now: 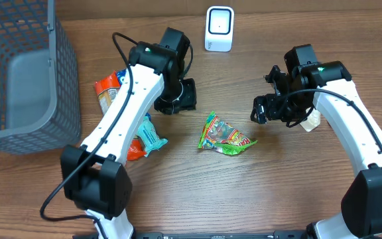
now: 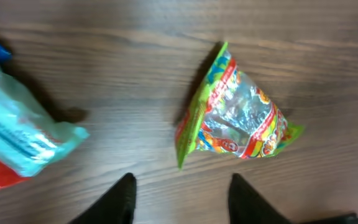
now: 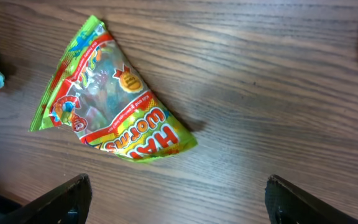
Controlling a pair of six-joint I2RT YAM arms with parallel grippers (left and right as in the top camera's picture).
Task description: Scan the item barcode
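Note:
A green, red and yellow candy bag (image 1: pixel 225 135) lies flat on the wooden table between the two arms, touched by neither. It fills the middle of the left wrist view (image 2: pixel 238 121) and the upper left of the right wrist view (image 3: pixel 107 106). My left gripper (image 1: pixel 186 98) hovers to the bag's upper left; its fingers (image 2: pixel 182 180) stand apart over bare wood with nothing between them. To the bag's right, my right gripper (image 1: pixel 262 109) is wide open (image 3: pixel 178 183) and holds nothing. A white scanner (image 1: pixel 219 28) stands at the table's back edge.
A grey mesh basket (image 1: pixel 18 73) occupies the far left. Under the left arm lie an orange packet (image 1: pixel 107 89) and a teal packet (image 1: pixel 150 135), the teal one also at the left of the left wrist view (image 2: pixel 23 134). A pale item (image 1: pixel 312 120) sits beside the right arm.

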